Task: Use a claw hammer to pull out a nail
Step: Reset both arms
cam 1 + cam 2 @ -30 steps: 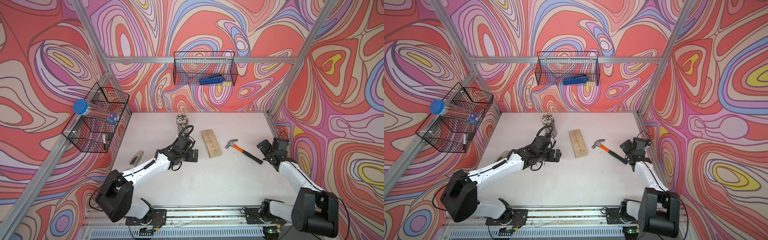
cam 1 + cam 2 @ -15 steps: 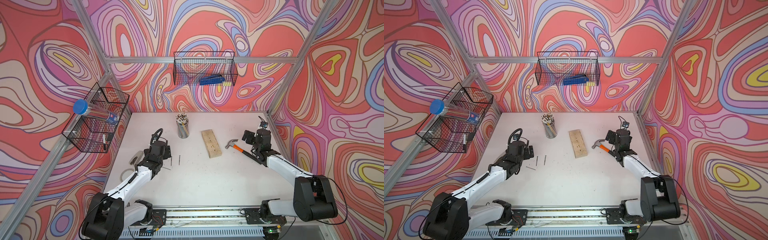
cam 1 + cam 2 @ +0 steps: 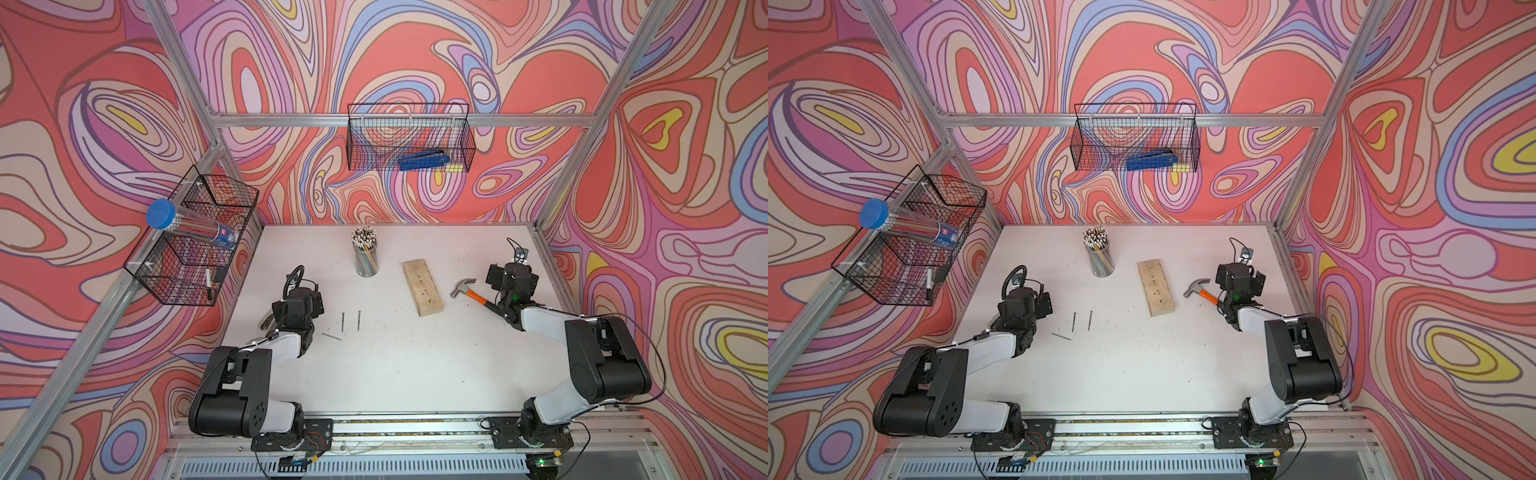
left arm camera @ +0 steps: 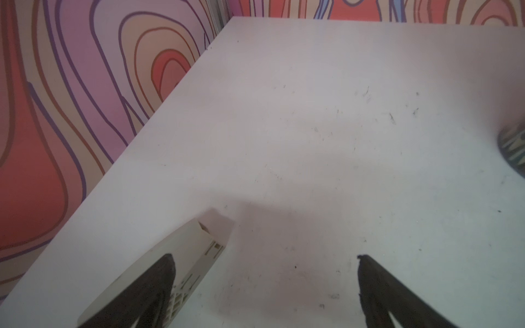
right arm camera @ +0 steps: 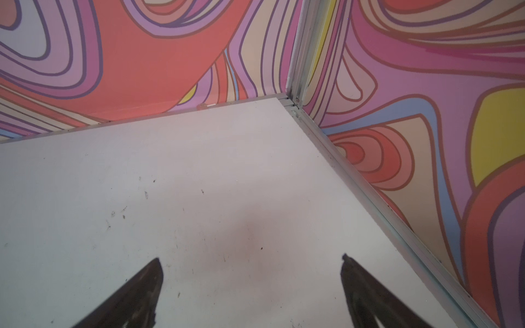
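Well, nothing is being held right now. The claw hammer (image 3: 471, 294) lies flat on the table (image 3: 415, 374), just beside the wood block (image 3: 422, 287) on the right arm's side. Its silver head is near the block, and its orange and black handle points toward the right arm. In both top views the black end goes under that arm, so its tip is hidden. The right gripper (image 5: 251, 258) has its jaws wide apart with only bare table between them. Its camera looks at the far corner, not at the hammer. The left gripper (image 4: 264, 261) is wide apart too and holds nothing. Three loose nails (image 3: 343, 323) lie on the table near the left arm, well apart from the block. The block has small dark spots on top, too small to tell if a nail is stuck there. I think the step is picking up the hammer, or maybe the pulling is already done; I cannot tell which. If a nail is in the block, the right gripper must turn toward the handle, come down over it and squeeze. Then the forked claw must slide under the nail's head, while the left gripper may need to press the block down.
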`<state>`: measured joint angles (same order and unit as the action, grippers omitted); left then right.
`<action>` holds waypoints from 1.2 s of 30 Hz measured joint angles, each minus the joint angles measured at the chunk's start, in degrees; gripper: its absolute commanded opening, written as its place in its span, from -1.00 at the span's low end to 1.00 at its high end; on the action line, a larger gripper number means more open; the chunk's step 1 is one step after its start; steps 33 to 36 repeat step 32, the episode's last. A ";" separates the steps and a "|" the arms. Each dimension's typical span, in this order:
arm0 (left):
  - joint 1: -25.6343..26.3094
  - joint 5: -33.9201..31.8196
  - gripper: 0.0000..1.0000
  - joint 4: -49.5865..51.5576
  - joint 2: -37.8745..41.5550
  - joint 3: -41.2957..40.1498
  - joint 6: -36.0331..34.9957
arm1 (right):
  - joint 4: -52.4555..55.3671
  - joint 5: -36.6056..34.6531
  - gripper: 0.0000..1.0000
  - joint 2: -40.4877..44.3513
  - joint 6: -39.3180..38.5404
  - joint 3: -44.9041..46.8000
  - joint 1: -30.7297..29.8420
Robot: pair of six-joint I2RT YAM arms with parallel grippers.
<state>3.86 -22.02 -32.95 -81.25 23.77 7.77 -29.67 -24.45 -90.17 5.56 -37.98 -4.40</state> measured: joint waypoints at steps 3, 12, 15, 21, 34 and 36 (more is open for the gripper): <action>-0.61 1.55 0.99 -6.51 -1.31 -2.38 -1.20 | -4.61 1.38 0.97 0.46 -1.03 3.37 0.15; -0.85 7.45 1.00 -17.57 -6.91 -5.03 -4.39 | -14.62 0.46 0.97 -5.77 -2.01 7.80 -0.17; -0.79 9.20 1.00 -18.27 -6.91 -3.87 -5.25 | -20.00 3.63 0.97 -5.68 -2.64 10.99 0.02; -0.55 11.54 0.99 -17.94 -6.97 -3.56 -6.32 | -28.98 10.62 0.97 -7.19 -5.55 16.09 0.07; -2.10 15.65 0.99 -16.57 -7.02 -2.21 -6.25 | -32.94 12.83 0.97 -7.23 -6.60 16.06 -0.09; -2.10 15.65 0.99 -16.57 -7.02 -2.21 -6.25 | -32.94 12.83 0.97 -7.23 -6.60 16.06 -0.09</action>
